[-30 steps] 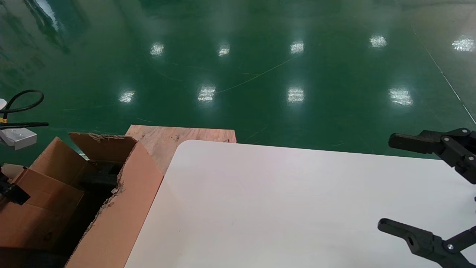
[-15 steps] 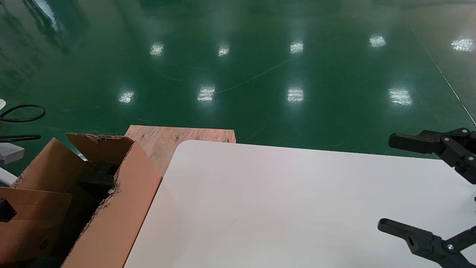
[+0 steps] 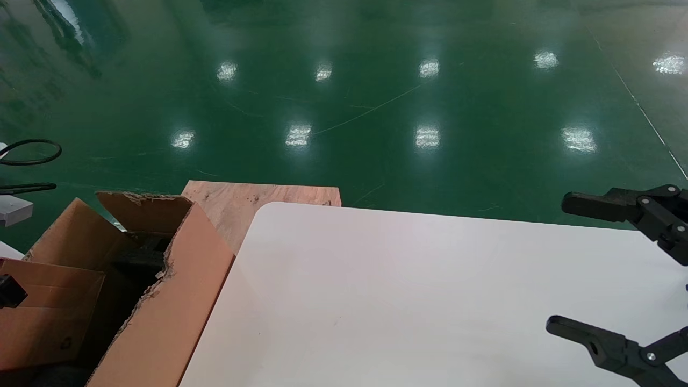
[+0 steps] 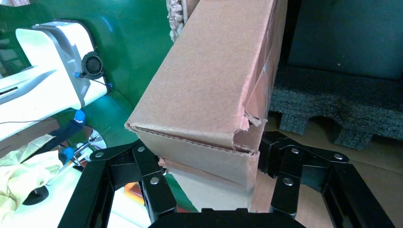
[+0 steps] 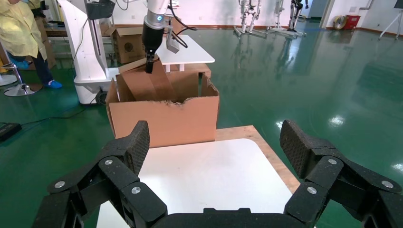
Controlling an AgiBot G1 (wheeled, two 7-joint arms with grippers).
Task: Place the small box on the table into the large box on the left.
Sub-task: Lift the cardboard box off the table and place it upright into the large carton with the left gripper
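The left gripper is clamped on the small box, holding it only partly inside the large box at the left of the table, above black foam padding. The right gripper hangs with fingers spread wide over the table's right side. A wooden board lies behind the large box.

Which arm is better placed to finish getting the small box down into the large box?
Left. The left gripper is already clamped on the small box, holding it only partly inside the large box above the black padding. The right gripper hangs open over the table, far from both boxes.
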